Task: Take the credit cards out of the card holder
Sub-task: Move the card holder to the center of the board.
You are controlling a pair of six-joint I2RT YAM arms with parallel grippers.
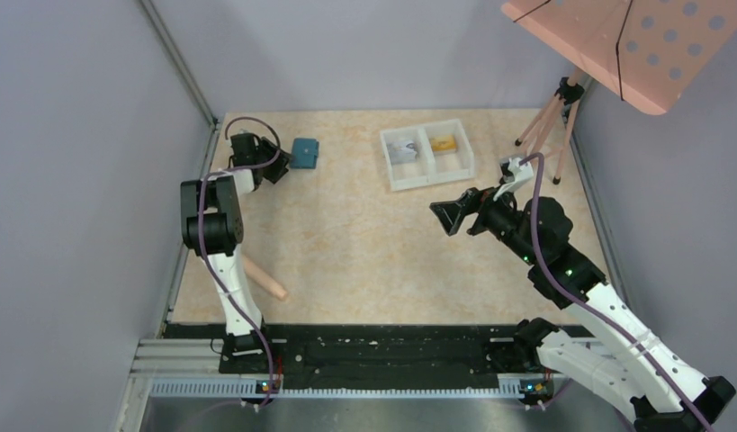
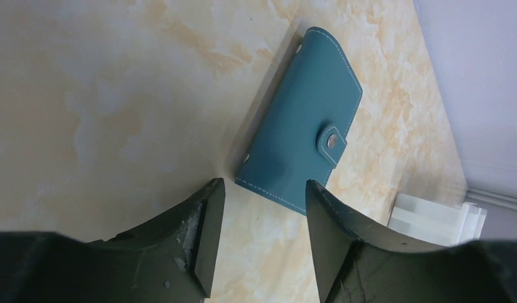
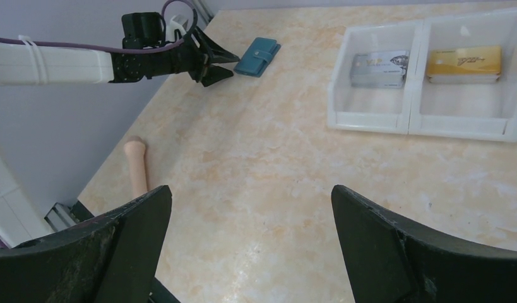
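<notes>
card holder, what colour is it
The card holder is teal-blue with pale stitching, clearest in the left wrist view.

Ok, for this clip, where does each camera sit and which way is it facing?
Top external: fixed above and behind the bases, looking down on the table; both arms show.
Left wrist: on the left arm, looking down past the open left hand at the closed card holder.
Right wrist: on the right arm, looking across past the open right hand toward the left arm, card holder and white tray.
Shared: card holder and tray appear in all three.
</notes>
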